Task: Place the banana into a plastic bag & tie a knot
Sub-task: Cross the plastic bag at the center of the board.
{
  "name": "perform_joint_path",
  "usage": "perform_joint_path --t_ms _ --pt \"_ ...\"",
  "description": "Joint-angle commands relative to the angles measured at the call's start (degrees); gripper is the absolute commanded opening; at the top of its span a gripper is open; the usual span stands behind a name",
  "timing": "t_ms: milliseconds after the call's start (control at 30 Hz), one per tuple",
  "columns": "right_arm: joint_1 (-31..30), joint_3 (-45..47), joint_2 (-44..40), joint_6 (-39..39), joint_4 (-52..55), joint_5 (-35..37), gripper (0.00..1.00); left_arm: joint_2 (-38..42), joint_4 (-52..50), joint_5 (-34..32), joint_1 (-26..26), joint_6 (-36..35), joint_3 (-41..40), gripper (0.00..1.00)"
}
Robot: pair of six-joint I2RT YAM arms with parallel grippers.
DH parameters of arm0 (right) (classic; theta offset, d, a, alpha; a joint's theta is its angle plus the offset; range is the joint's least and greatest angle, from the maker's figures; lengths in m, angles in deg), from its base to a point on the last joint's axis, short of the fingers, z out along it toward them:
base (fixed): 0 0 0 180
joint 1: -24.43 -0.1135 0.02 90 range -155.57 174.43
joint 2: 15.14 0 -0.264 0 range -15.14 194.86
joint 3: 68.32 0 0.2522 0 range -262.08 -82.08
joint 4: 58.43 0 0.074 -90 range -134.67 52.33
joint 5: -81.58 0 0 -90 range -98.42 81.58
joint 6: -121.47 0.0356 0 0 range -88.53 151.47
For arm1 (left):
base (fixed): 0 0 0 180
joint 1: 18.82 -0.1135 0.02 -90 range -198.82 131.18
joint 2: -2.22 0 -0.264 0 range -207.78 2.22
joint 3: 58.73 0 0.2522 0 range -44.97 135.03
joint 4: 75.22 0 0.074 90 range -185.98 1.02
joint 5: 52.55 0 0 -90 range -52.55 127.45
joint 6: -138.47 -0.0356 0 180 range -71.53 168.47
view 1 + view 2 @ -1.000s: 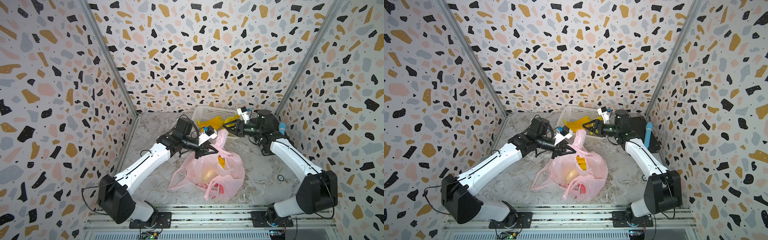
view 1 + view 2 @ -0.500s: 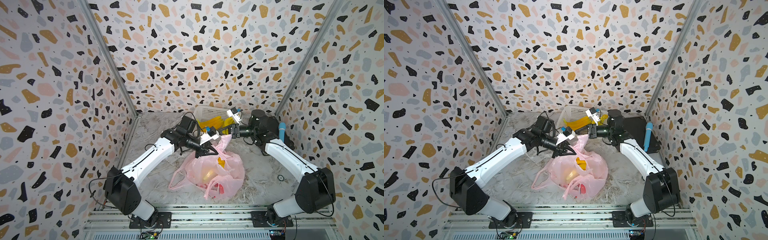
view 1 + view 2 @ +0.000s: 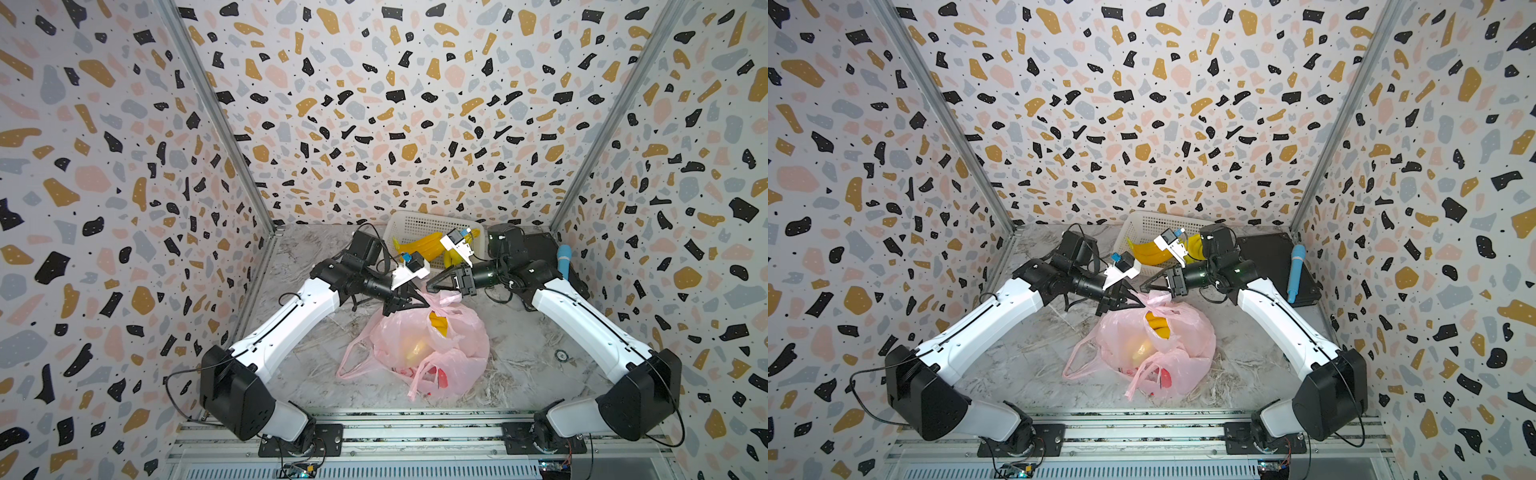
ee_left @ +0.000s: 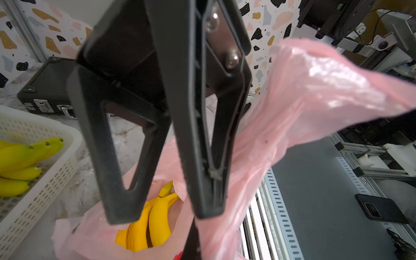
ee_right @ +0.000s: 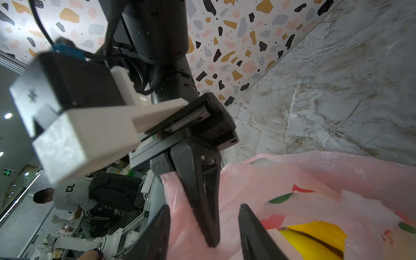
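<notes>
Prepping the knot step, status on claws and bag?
Left claw shut on plastic bag top. Right claw open, straddling same strip. Banana inside, no knot yet. Claw tips crowded together.

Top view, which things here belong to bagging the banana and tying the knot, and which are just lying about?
Job: bag; banana inside it; left hand, shut on the bag's top; right hand, open by it.
Lying about: basket; bananas in the basket; black case; blue tube.
</notes>
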Motion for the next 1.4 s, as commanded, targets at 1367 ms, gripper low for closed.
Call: perform_joint_path --t_ms 1367 --pt "-8.5 -10.2 1.1 -20.4 24.0 21.7 0.9 4.2 7.5 -3.3 -0.5 3.4 -4.4 0.0"
